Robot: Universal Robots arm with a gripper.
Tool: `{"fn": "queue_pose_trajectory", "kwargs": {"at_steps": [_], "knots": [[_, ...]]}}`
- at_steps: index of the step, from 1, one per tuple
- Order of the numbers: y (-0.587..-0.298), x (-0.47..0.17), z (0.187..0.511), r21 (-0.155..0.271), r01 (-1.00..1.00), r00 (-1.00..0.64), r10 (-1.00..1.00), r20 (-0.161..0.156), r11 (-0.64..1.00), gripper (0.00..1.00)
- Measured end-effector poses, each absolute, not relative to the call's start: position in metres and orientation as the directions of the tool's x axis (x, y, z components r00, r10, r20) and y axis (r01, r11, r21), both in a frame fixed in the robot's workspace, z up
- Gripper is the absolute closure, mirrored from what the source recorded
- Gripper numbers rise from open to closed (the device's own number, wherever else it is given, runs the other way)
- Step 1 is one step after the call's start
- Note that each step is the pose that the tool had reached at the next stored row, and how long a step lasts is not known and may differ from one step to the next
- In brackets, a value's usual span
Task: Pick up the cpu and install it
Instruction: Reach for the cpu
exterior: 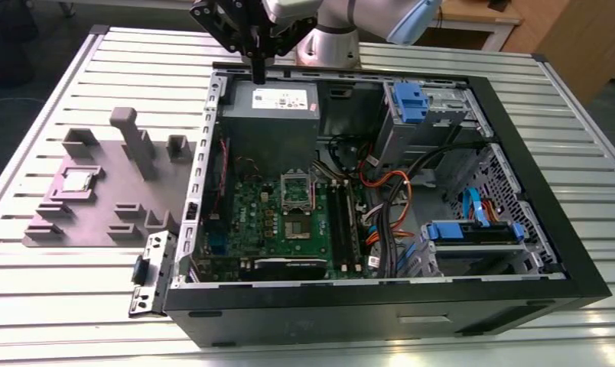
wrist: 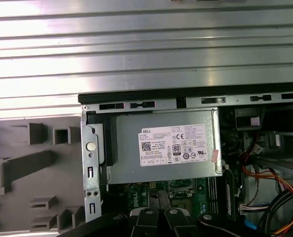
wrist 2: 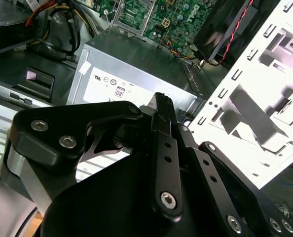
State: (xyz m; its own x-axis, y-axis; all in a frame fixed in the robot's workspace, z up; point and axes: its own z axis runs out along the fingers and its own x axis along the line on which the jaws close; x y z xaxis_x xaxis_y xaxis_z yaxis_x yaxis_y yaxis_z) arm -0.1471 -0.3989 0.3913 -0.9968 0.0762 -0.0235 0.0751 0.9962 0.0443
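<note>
You'll find the cpu (exterior: 78, 181) in the exterior view, lying flat in a pocket of the grey holder tray (exterior: 103, 210) at the exterior view's left. It sits on the slatted table (exterior: 42, 92), outside the open computer case (exterior: 522, 199). The gripper (exterior: 258, 75) hangs at the top centre of the frame, well apart from the chip. It is over the case's back edge, just above the grey power box (exterior: 271, 122) (the one with the white label). The arm (exterior: 333, 30) comes in from the top edge, and the fingers (exterior: 258, 65) point straight down, drawn together into one dark bar with nothing between them. The green board (exterior: 271, 222) lies lower in the case.

In the second wrist view you look along the gripper's (wrist 2: 164, 98) black links. The fingers are closed on each other and empty, with the power box (wrist 2: 136, 74) just beyond them.

In the first wrist view the finger links (wrist: 145, 219) sit side by side, holding nothing, near the power box (wrist: 131, 163), and the tray (wrist: 18, 168) lies beside the case.
</note>
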Motion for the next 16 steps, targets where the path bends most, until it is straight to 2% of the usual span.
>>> {"fn": "queue_pose_trajectory", "kwargs": {"at_steps": [16], "knots": [[-0.3991, -0.1546, 0.3908, 0.044, 0.075, -0.997, 0.076, -0.024, 0.996, 0.89]]}}
